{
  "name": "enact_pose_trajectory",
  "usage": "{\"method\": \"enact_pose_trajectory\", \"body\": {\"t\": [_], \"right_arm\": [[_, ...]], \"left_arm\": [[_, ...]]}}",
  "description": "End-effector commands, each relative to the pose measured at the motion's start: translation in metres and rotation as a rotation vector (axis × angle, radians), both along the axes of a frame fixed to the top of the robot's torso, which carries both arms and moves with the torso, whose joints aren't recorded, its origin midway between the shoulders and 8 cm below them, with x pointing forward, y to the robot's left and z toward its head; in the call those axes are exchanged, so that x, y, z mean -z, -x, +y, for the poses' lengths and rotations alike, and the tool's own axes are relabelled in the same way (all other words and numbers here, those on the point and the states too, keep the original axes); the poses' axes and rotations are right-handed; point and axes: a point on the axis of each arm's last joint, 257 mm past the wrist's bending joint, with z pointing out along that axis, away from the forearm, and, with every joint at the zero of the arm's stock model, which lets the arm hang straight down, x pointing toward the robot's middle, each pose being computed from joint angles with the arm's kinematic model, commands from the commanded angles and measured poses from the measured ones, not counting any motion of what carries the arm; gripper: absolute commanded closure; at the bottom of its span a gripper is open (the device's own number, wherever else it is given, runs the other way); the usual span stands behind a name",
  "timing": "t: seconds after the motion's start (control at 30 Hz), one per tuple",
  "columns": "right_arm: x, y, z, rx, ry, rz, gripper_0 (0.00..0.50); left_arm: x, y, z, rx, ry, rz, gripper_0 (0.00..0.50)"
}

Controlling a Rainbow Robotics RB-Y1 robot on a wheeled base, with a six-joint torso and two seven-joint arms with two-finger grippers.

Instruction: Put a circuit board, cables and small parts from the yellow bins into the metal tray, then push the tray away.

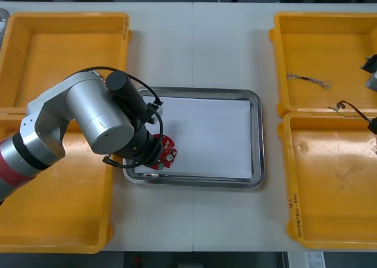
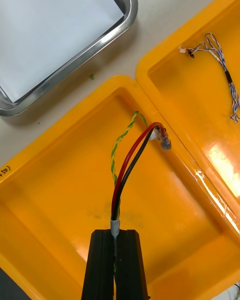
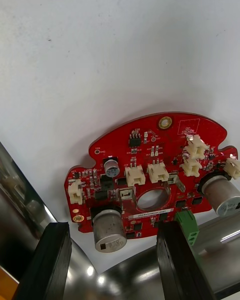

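Our left gripper (image 3: 110, 227) hangs over the board (image 3: 150, 180) in the tray's (image 1: 257, 138) near left corner, fingers wide apart, holding nothing; rising crooked, it could bump the board. Our right gripper (image 2: 116, 232) pinches the red cable (image 2: 121, 180) in the air above the right bins (image 2: 55, 195); its loose end could catch the rim and slip out. We count four bins, one tray, one board and two cables, the blue cable (image 2: 228, 76) in the far right bin.

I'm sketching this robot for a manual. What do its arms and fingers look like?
The left arm is rounded silver-grey cylinders with black joint sections, a red band farther back, and a thin black cable looping outside the wrist. The left fingers and right fingers are flat, matte black blocks with squared tips.
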Motion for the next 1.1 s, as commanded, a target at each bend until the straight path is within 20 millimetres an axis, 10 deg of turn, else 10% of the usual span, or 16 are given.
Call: {"method": "enact_pose_trajectory", "body": {"t": [0.03,0.57,1.1], "right_arm": [[-0.013,0.0,0.008,-0.087,0.069,-0.011,0.5],[-0.018,-0.006,0.071,-0.309,0.151,0.0,0.5],[0.008,-0.017,0.184,-0.596,0.259,-0.034,0.5]], "left_arm": [[-0.034,-0.008,-0.017,-0.049,0.042,-0.036,0.0],[-0.125,-0.025,0.027,-0.184,0.024,-0.083,0.0],[-0.177,-0.037,0.108,-0.333,0.05,-0.094,0.0]]}}
